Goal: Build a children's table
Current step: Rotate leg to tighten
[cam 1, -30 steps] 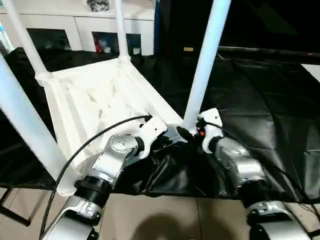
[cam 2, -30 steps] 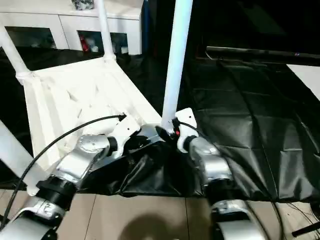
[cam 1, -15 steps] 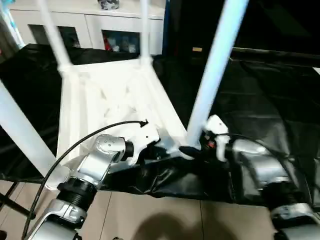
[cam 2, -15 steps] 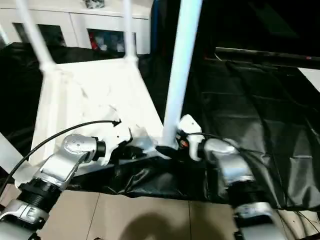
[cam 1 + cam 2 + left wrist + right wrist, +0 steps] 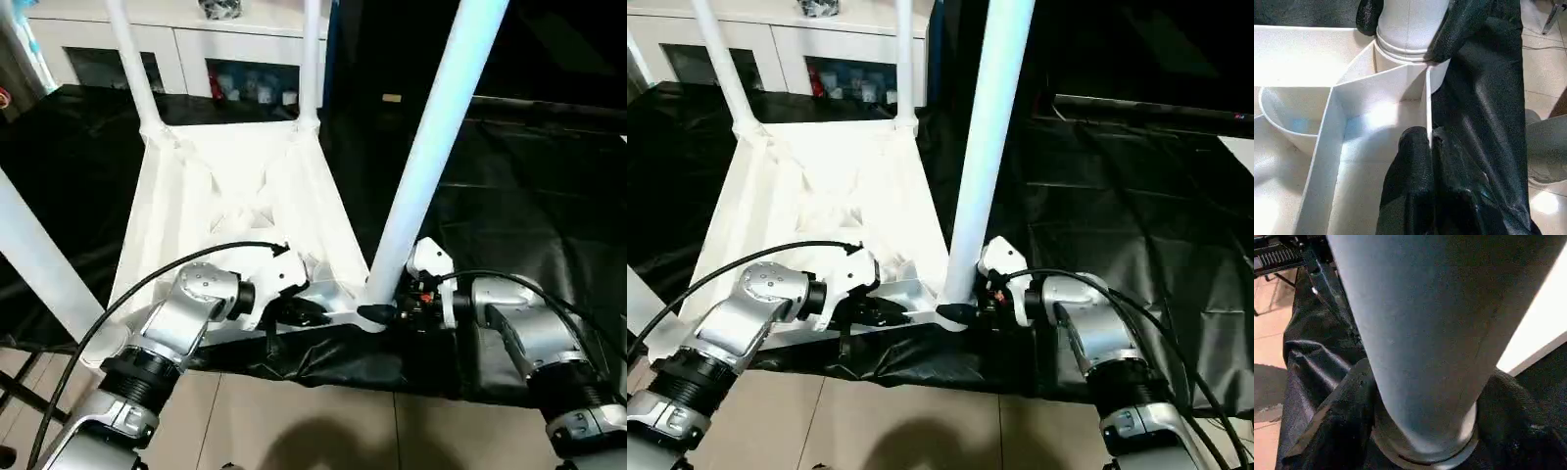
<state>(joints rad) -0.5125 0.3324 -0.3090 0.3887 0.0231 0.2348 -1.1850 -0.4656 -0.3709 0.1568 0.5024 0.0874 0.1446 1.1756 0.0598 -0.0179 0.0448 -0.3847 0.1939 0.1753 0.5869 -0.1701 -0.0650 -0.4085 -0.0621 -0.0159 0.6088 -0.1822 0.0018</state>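
White plastic everywhere here, so let's keep it simple: you're looking at the children's table [image 5: 230, 211] lying upside down on the black-draped counter [image 5: 549, 206], ribbed underside up, with its legs poking up out of the corner sockets.

What matters is the near right leg [image 5: 431, 147]. Its long axis is running almost straight up, leaning a touch away to the right, and its foot is sitting in the corner socket [image 5: 1405, 51] right at the counter's front edge. Your right tool [image 5: 384, 313] is the nearer one by far: its two black fingers [image 5: 1327, 416] are straddling the base of that leg, one on each side, touching or nearly so. I'd call that a grip on the leg, but how hard it's clamping I can't tell.

Your left tool [image 5: 299, 311] is coming in from the other side, fingers pinched together on the thin upright rib [image 5: 1427, 105] of the tabletop just beside that same socket.

So any seating push probably has to go straight down along the leg, while the left is steadying the top.
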